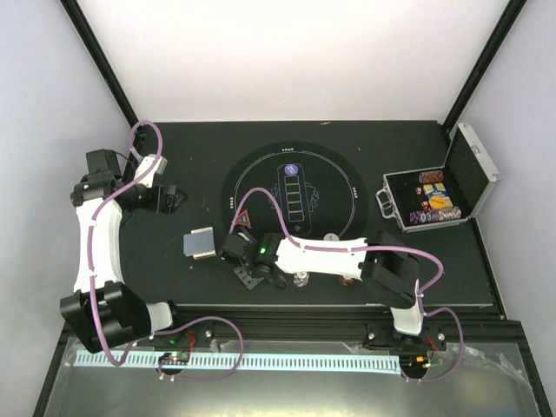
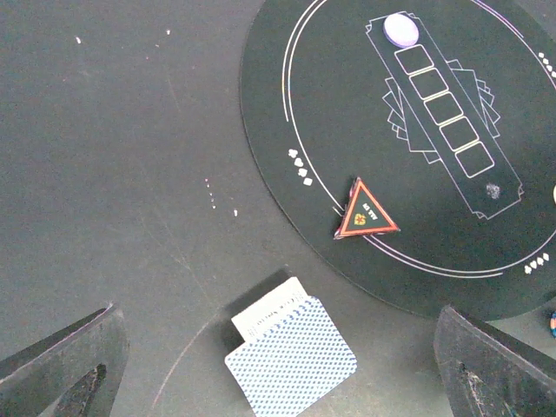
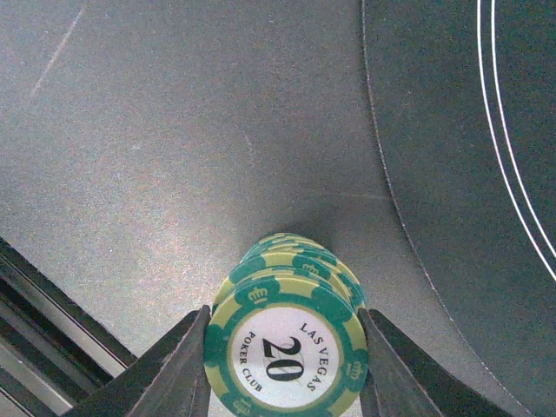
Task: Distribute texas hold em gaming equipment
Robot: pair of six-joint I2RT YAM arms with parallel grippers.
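Note:
In the right wrist view my right gripper (image 3: 285, 360) is shut on a stack of green striped chips (image 3: 287, 343); both fingers touch the sides of the top chip, which reads 20. The stack sits over bare table just left of the black mat (image 3: 469, 174). My left gripper (image 2: 278, 382) is open, its fingers (image 2: 61, 365) wide apart above a small pile of blue-backed cards (image 2: 291, 352). The red triangle marker (image 2: 365, 213) lies at the mat's edge and the white round button (image 2: 400, 29) sits at the far end of the printed card row. From above, the cards (image 1: 199, 242) lie left of my right gripper (image 1: 236, 252).
The open silver case (image 1: 439, 195) stands at the right with several chips inside. A few loose chips (image 1: 300, 278) lie near the front of the round mat (image 1: 347, 187). The table's front rail runs just in front of the right gripper.

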